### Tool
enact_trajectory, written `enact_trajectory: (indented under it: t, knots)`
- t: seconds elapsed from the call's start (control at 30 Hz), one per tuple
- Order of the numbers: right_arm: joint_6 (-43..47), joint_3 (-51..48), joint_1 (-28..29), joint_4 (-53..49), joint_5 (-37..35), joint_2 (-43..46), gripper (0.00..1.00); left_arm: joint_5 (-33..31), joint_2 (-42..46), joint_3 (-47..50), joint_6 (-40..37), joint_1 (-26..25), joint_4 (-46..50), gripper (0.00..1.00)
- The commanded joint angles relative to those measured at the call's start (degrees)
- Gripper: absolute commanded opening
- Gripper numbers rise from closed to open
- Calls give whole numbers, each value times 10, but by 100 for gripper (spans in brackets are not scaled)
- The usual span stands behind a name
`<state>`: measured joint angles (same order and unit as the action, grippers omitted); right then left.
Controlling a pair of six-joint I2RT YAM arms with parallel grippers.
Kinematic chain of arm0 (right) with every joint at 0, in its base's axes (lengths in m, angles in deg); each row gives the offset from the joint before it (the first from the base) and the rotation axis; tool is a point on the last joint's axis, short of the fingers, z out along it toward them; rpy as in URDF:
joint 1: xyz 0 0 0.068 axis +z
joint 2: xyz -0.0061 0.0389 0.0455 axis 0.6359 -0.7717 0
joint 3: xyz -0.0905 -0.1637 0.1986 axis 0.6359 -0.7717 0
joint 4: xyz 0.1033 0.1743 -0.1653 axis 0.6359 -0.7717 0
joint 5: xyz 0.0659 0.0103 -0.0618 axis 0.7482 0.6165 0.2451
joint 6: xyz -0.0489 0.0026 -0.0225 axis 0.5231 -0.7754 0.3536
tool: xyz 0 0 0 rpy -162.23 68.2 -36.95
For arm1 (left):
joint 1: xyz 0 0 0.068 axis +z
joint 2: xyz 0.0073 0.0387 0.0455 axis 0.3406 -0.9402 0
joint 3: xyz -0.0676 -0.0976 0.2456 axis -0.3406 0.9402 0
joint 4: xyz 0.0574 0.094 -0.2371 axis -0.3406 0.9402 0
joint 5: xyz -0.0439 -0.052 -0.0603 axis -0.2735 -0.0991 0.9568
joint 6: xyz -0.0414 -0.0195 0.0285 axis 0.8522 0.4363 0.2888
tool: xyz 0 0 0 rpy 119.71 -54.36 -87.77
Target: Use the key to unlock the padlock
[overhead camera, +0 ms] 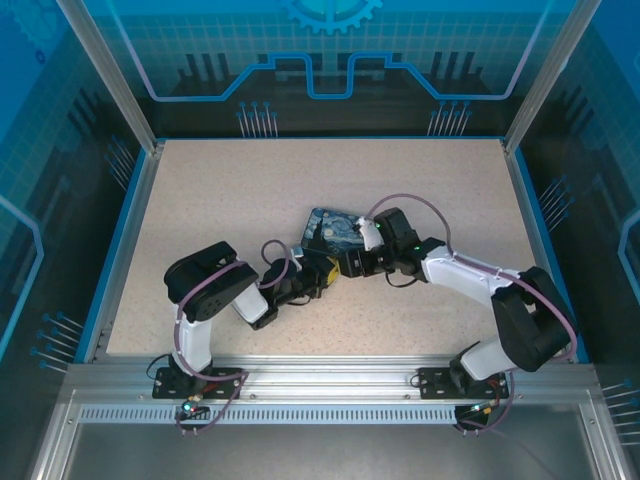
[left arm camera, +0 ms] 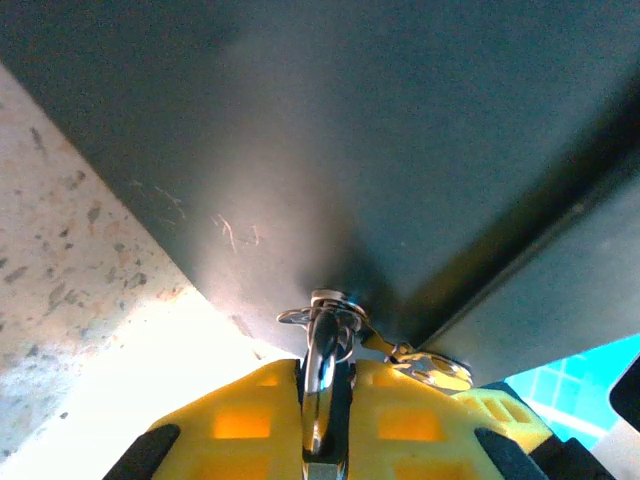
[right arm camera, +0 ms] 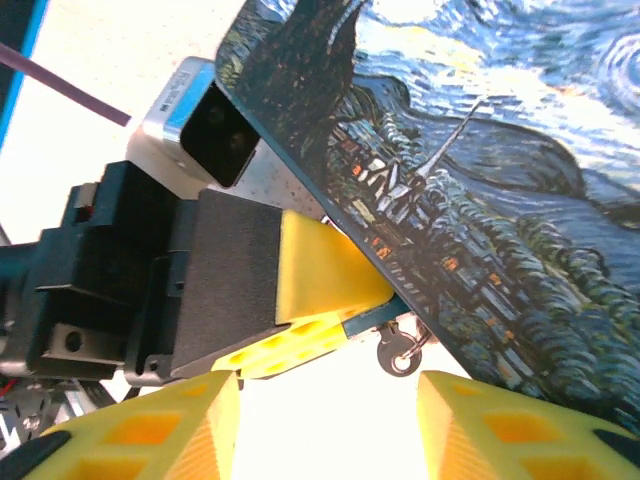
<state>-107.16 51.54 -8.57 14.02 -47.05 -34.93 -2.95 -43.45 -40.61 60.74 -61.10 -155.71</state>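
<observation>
The padlock (overhead camera: 333, 230) lies near the table's middle, its blue night-sky face (right arm camera: 480, 170) up and one end raised. My left gripper (overhead camera: 322, 272) is at its near-left edge. Its yellow fingers (left arm camera: 250, 410) are shut on the silvery key (left arm camera: 323, 370), whose tip meets the padlock's dark side (left arm camera: 330, 150). A spare key (right arm camera: 400, 352) on a ring dangles beside it. My right gripper (right arm camera: 328, 425) is open just short of the padlock's near edge, with nothing between its fingers. Ahead of it I see the left gripper's fingers (right arm camera: 320, 280) against the padlock.
The speckled tabletop (overhead camera: 230, 190) has free room to the left, right and far side of the padlock. Blue-rimmed walls (overhead camera: 128, 220) and metal posts fence the table. An aluminium rail (overhead camera: 320, 385) carrying the arm bases runs along the near edge.
</observation>
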Motion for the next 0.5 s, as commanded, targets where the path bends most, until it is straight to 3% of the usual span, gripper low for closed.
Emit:
enact_trajectory:
  t: [0.0,0.13,0.2,0.47]
  knots:
    - [-54,-22,-9,31,48,11,53,20,-13,13,-32,-3,-37,0]
    - [-90,-40,-10,62,60,-1,54,28,-4,17,-57,-3,-27,0]
    - [-102,-47,-10,76,56,-9,54,32,5,20,-69,-2,-13,6]
    - [-116,-46,-26,93,28,-39,60,31,79,37,-120,-2,59,50]
